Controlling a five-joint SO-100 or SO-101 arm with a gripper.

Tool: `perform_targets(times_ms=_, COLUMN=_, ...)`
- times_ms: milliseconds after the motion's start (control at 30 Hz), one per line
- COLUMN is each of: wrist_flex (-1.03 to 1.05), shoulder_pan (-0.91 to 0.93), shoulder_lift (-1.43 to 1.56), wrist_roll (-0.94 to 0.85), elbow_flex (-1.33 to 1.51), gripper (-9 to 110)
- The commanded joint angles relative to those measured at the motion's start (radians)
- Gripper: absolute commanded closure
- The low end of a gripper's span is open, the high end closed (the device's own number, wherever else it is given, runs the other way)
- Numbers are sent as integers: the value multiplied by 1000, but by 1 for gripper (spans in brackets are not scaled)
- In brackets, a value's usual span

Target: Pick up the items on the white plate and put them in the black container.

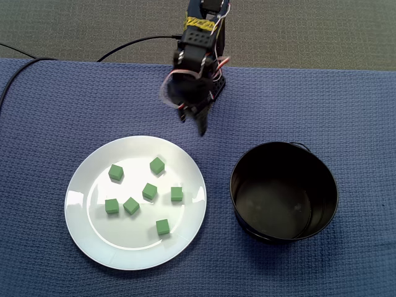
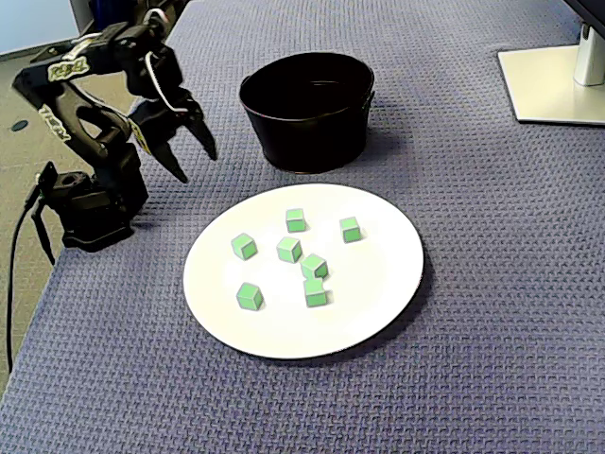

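Blue cloth bears plate of green cubes, black container, monitor stand; claw spread, empty.

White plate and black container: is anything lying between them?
No, nothing. In a fixed view, only bare blue cloth shows between the white plate and the black container. They sit apart, not touching.

The folded black arm hangs its hand downward, 2 fingers spread.
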Motion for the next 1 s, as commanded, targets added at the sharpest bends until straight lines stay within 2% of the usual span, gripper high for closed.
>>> perform_targets(times_ms=0, wrist_flex=-60, shoulder_pan=101, shoulder_lift=-232, wrist_roll=12, elbow_flex=-176, gripper=79)
perform_targets(times_ms=400, wrist_flex=-98, shoulder_pan=249, shoulder_lift=-762, wrist_roll=-201, elbow_flex=-495, gripper=78)
perform_targets(times_ms=600, wrist_flex=-147, shoulder_pan=261, shoulder_lift=-848, wrist_roll=-221, elbow_flex=-529, gripper=76)
perform_targets(times_ms=967, wrist_flex=-267, shoulder_pan=238, shoulder_lift=-874, wrist_roll=-222, elbow_flex=-436, gripper=81)
